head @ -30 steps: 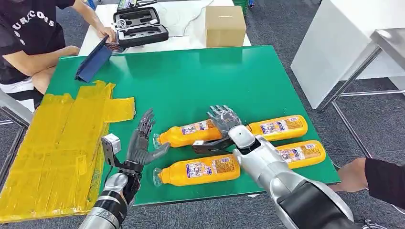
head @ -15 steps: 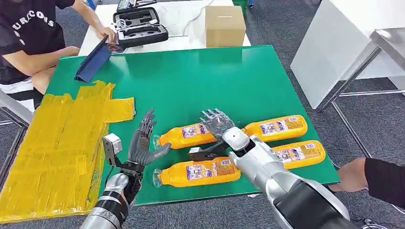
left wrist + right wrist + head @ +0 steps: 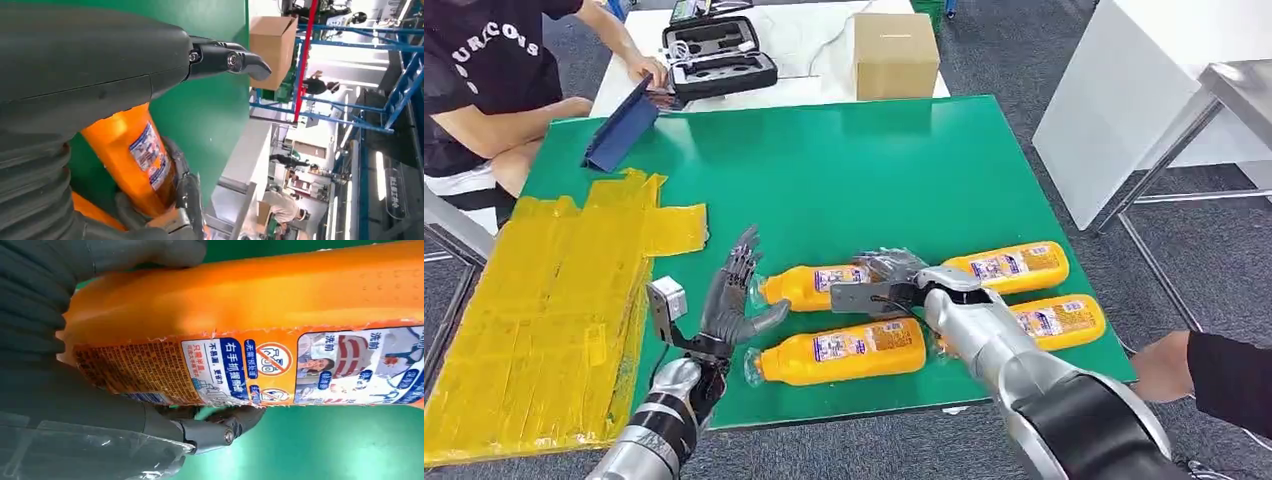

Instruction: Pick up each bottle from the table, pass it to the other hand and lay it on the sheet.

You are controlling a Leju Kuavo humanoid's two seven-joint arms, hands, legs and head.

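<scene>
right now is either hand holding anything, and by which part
The right hand grips the upper-left orange bottle around its labelled body, toward the base end. The left hand is open beside the bottle's cap, holding nothing.

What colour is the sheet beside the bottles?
Yellow; the sheet shows best in the head view, on the table's left.

orange bottles (image 3: 844, 353), green table (image 3: 844, 180), yellow sheet (image 3: 534, 310)

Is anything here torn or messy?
Yes. The label on the orange bottle that the right hand grips has a ragged, peeling edge. The yellow sheet is patchy and wrinkled, with uneven edges.
</scene>
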